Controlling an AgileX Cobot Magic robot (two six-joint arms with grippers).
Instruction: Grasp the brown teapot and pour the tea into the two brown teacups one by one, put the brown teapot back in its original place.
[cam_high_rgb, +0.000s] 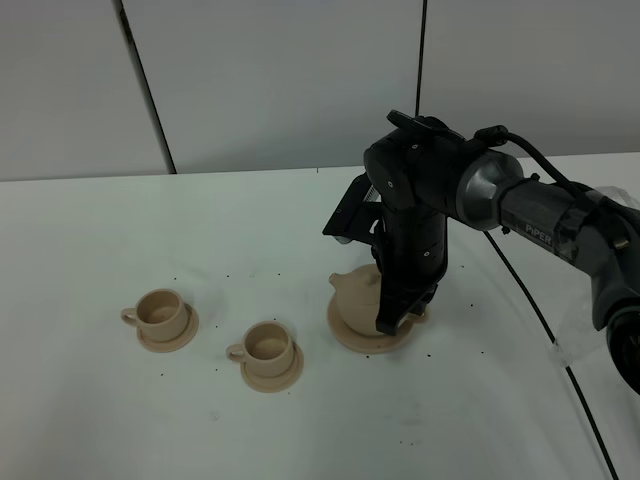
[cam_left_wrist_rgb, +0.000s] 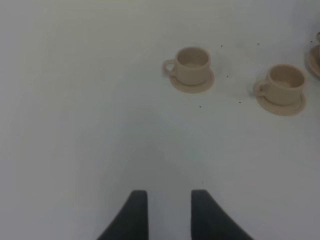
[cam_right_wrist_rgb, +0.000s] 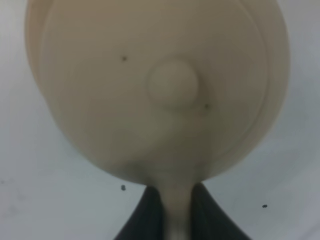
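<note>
Right arm (cam_high_rgb: 530, 215) casing lettered "PIPER". Right gripper (cam_right_wrist_rgb: 177, 202) clamped tight on the loop handle of the brown teapot (cam_right_wrist_rgb: 155, 85), which sits on wide saucer (cam_high_rgb: 345, 338). Left gripper (cam_left_wrist_rgb: 169, 210): fingers parted, empty.

One teapot (cam_high_rgb: 358, 290), two teacups (cam_high_rgb: 160, 308) (cam_high_rgb: 267, 342), two small saucers (cam_high_rgb: 188, 326) (cam_high_rgb: 290, 372), one wide saucer (cam_high_rgb: 345, 336).

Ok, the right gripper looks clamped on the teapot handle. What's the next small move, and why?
Probably lift the brown teapot straight up off its saucer. The right gripper is shut on the handle, the pot sits on the saucer, and both teacups look empty, so pouring seems not yet begun.
</note>
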